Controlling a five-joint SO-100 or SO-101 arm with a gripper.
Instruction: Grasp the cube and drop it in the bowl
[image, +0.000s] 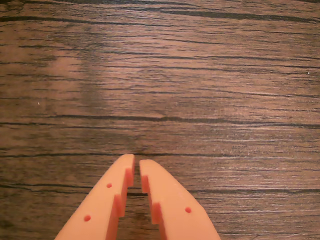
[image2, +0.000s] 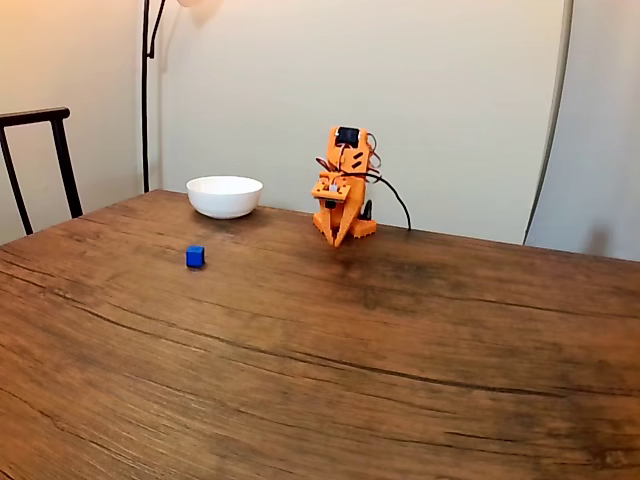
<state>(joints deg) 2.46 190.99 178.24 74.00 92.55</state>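
The cube (image2: 195, 257) sits alone on the desk (image2: 420, 380), toward the left in the fixed view and nearer the camera than the bowl (image2: 224, 196), which rests at the far left edge of the desk, close to the wall. The two are apart, with bare wood between them. The grasp has not begun.

The main risk from here is reach and aim. The cube is tiny and lies well to the left of the arm (image2: 343, 185), so a slightly off approach could let one orange finger nudge it and send it sliding on the smooth wood instead of trapping it. The jaws must also open before descending; coming down as they stand now would simply push the cube away. A weak pinch on such a small piece could drop it short of the bowl during the carry.

The arm is folded compactly over its base at the far side of the desk, with the end effector (image2: 339, 238) pointing down toward the wood. In the wrist view the end effector (image: 136, 162) has its tips nearly together, only a thin slit between them, and holds nothing; bare wood grain lies beneath.
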